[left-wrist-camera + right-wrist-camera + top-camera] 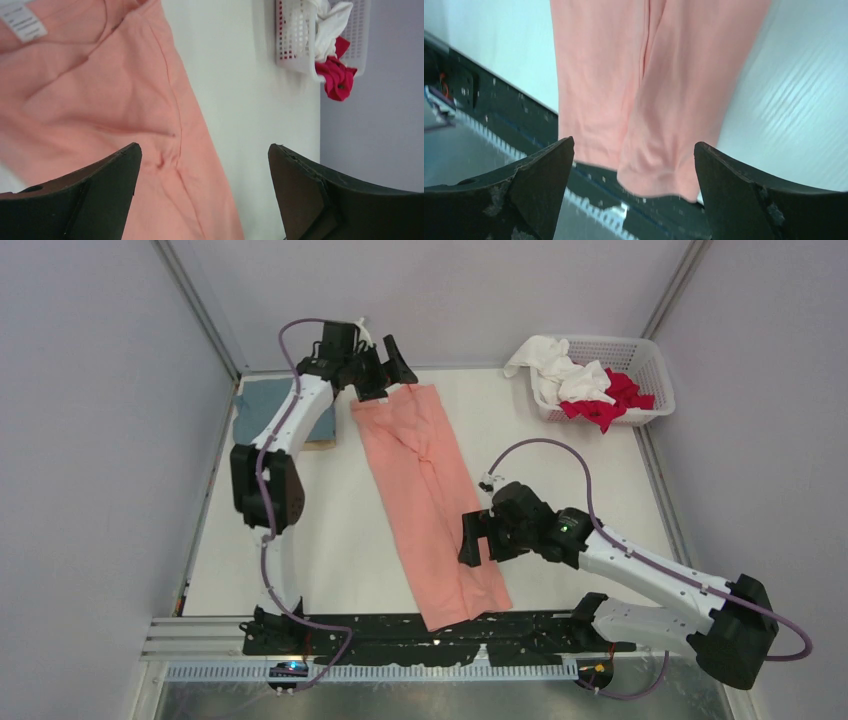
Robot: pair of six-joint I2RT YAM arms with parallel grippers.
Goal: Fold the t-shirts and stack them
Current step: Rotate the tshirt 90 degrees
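Note:
A salmon-pink t-shirt (428, 498) lies folded into a long strip, running from the far middle of the table to the near edge, where its end hangs over the black rail. My left gripper (383, 375) is open and empty above its far end; the cloth (115, 115) fills the left half of that wrist view. My right gripper (478, 540) is open and empty over the strip's near right side (654, 100). A folded teal-blue shirt (268, 410) lies at the far left on a tan board (322, 444). White (556, 370) and red (608, 400) shirts sit in the basket.
The white lattice basket (652, 362) stands at the far right corner and shows in the left wrist view (295, 40). A black rail (400, 632) and metal frame run along the near edge. Grey walls enclose the table.

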